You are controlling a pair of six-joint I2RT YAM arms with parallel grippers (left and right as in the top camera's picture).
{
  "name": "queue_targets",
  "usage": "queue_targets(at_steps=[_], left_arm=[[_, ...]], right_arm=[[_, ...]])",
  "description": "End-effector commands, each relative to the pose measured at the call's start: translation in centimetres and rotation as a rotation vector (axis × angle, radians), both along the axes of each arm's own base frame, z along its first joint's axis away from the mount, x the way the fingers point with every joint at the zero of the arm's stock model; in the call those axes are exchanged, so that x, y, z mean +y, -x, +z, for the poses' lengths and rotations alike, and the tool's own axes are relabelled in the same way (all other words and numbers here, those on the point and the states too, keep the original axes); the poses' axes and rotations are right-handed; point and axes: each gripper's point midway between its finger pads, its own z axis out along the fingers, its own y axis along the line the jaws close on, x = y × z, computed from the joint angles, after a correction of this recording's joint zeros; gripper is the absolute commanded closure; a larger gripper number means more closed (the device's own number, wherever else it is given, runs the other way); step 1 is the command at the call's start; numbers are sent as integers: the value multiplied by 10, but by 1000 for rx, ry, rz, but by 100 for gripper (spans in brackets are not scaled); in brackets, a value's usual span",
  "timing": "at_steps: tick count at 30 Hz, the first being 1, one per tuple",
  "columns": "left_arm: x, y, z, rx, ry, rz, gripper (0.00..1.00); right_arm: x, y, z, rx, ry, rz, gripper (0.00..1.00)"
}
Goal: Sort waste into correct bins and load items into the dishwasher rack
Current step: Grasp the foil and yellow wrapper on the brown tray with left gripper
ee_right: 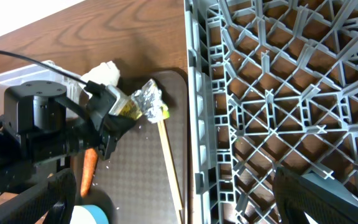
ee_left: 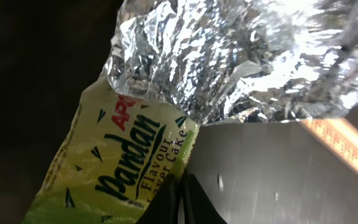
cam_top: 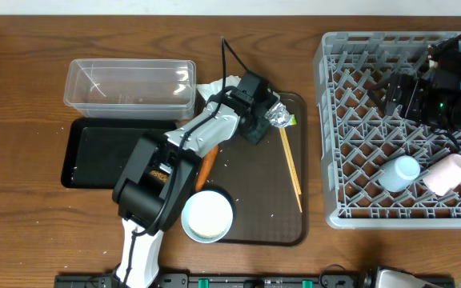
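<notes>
Pinching the snack wrapper (cam_top: pixel 279 117) by its printed green end in the closed left jaws, at the brown tray's (cam_top: pixel 262 184) 12 o'clock edge, presumably for carrying to the clear tub (cam_top: pixel 130 101) at 9 o'clock. Cannot tell the right jaws' state over the rack (cam_top: pixel 398 218).

The snack wrapper (ee_left: pixel 229 68) runs off the left wrist view's top and right edges, and the left hand (ee_left: pixel 182 199) pinching it is only a dark blurred sliver. Overhead, the left arm (cam_top: pixel 166 164) hides most of the napkin (cam_top: pixel 214 90) and part of the carrot (cam_top: pixel 206 168). The right hand (cam_top: pixel 392 92) is too dark to tell how its jaws stand.
</notes>
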Motion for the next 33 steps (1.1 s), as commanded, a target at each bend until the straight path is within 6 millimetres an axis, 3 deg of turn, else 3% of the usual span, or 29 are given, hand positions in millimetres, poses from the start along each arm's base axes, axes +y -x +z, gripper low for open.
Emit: queue_targets(at_steps=[1,6,9,10,13,15,20,25,33], left_arm=[[3,7,18,-5,2,-1,94],[1,2,63,-85,50,-1,94],[-6,-9,69,-135,80,-1,93],[-8,-12,67,-147,86,-4,87],[-14,-22,52,-159,93,-5,51],[-17,-26,38,-165,84,-24,38],[-13,-32,10,-182,21,-68,37],[-8,-37,6,-199,-11,-51,38],[-3,-13,-6,-92,-23,-75,63]], right_arm=[[5,0,-3,8,-6,21,7],[5,0,-3,8,-6,21,7],[5,-1,-2,5,-6,21,7],[5,-1,-2,5,-6,21,7],[5,0,-3,9,-7,21,7],[5,1,-3,13,-8,21,7],[6,4,-6,30,-11,22,7],[6,5,-7,36,-12,22,7],[6,5,-8,40,-13,22,9]])
